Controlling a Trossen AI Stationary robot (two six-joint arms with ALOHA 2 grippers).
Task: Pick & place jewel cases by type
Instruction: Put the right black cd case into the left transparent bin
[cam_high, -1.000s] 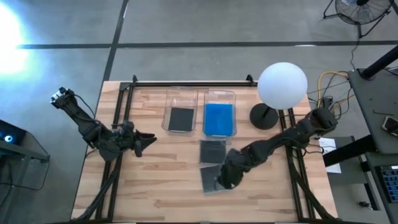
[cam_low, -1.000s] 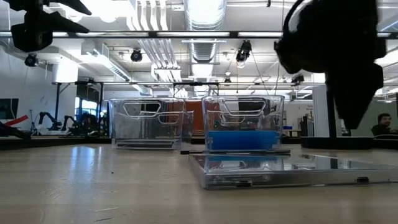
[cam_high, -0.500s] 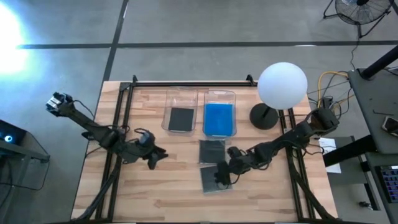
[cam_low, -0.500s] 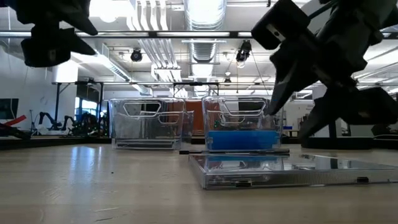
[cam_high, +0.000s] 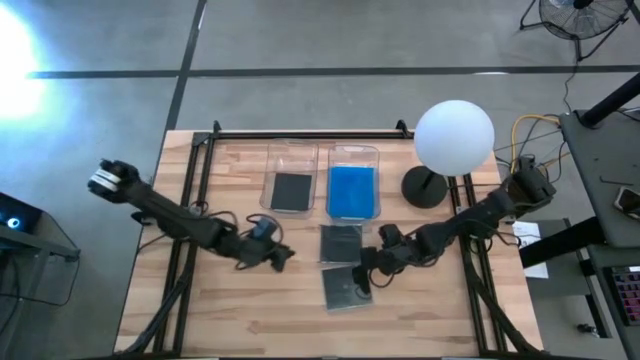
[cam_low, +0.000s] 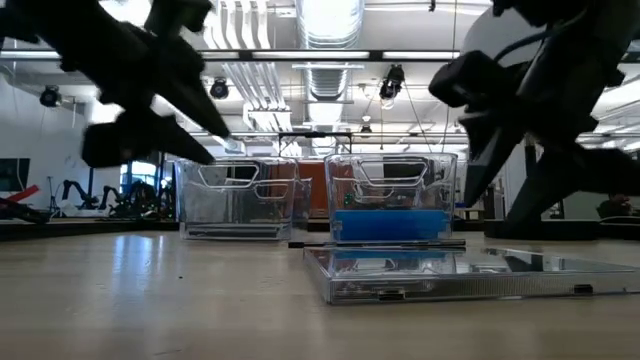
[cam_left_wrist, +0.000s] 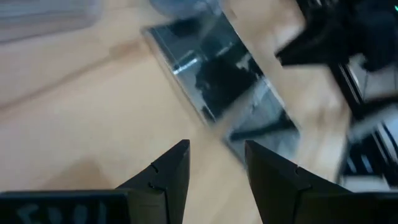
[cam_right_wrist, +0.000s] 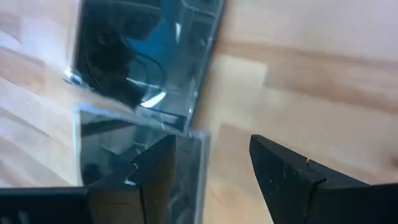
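The right gripper (cam_high: 366, 272) hangs near the table's middle with its fingers apart and empty, just at the right edges of two dark cases: one (cam_high: 342, 242) toward the far edge, the other (cam_high: 347, 288) toward the near edge. The left gripper (cam_high: 285, 257), also parted and empty, is near the far case's left side. Toward the far edge stand two bins: the left bin (cam_high: 291, 175) holds a dark case (cam_high: 292, 191), the right bin (cam_high: 354, 177) blue cases (cam_high: 352, 191).
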